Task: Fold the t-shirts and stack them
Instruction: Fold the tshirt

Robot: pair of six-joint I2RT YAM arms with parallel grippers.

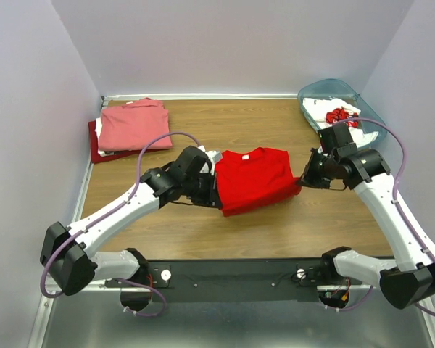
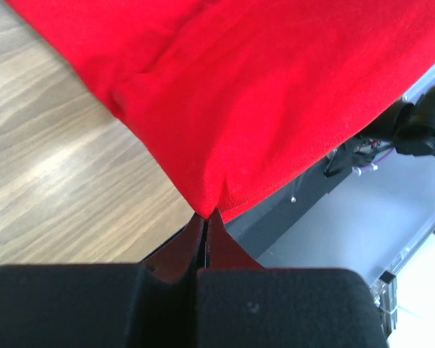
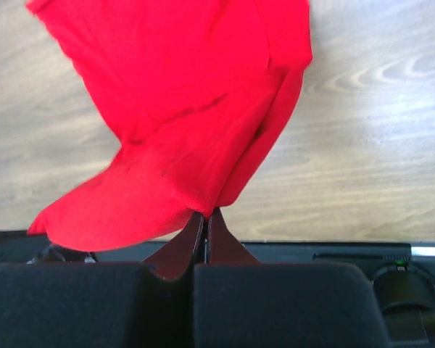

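A bright red t-shirt (image 1: 254,179), partly folded, hangs between my two grippers above the table's middle. My left gripper (image 1: 216,190) is shut on its left edge; the left wrist view shows the red t-shirt (image 2: 261,94) pinched at the fingertips (image 2: 206,217). My right gripper (image 1: 303,180) is shut on its right edge; the right wrist view shows the red t-shirt (image 3: 181,123) draping from the fingertips (image 3: 206,214). A salmon-pink t-shirt (image 1: 133,123) lies folded on a darker red t-shirt (image 1: 96,147) at the far left. A white t-shirt with red print (image 1: 338,114) lies in the bin.
A translucent teal plastic bin (image 1: 362,104) stands at the far right corner. White walls close in the wooden table (image 1: 225,123) on three sides. A black rail (image 1: 232,275) with the arm bases runs along the near edge.
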